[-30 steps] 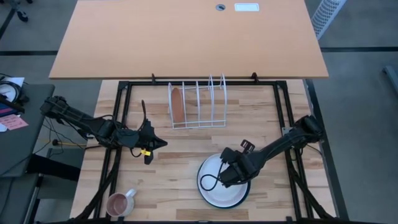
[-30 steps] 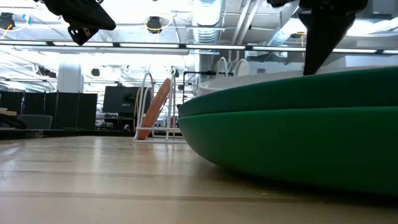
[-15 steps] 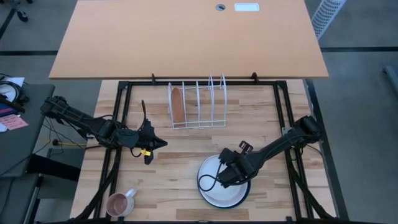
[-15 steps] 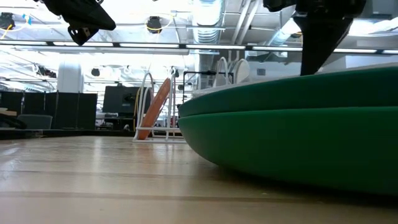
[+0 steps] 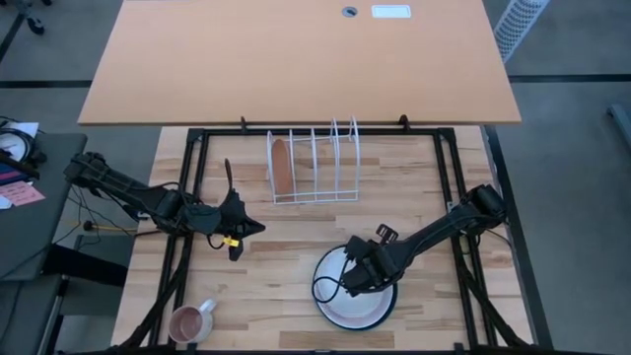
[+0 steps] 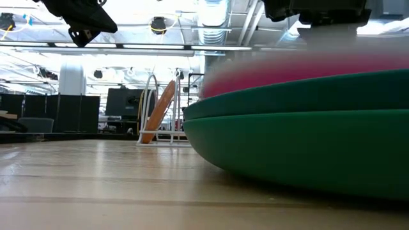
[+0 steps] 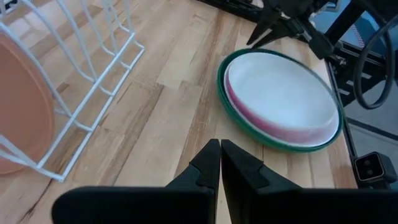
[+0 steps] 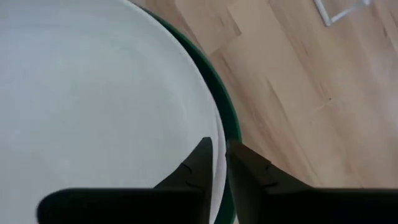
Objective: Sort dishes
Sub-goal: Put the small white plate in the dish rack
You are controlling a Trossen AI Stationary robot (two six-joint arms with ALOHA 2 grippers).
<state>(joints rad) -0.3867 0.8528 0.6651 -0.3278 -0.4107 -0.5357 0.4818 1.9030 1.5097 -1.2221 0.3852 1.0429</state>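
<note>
A white plate (image 5: 361, 299) tops a stack near the table's front, on a magenta pink plate (image 7: 261, 122) and a dark green plate (image 6: 307, 140). My right gripper (image 5: 355, 278) is over the stack, part open around the white plate's rim, as the right wrist view (image 8: 219, 148) shows. An orange-brown plate (image 5: 282, 166) stands on edge in the white wire rack (image 5: 315, 163). My left gripper (image 5: 240, 229) hangs shut and empty above the table, left of the stack; it also shows in the left wrist view (image 7: 221, 149). My right gripper straddles the white plate's rim (image 8: 212, 124) on its far side, one finger over the plate's inside and one outside the rim. The fingers slant down from the table's right. The rest of the white plate lies on the pink plate.
A small white mug (image 5: 191, 321), pinkish inside, stands at the front left corner. The rack has several free slots right of the orange-brown plate. Bare wood lies between the rack and the stack. A black frame (image 5: 461, 197) runs along the table's sides.
My right gripper has come down a little and opened slightly at the white plate's rim. The white plate has moved on the stack, and the pink plate beneath it now shows.
</note>
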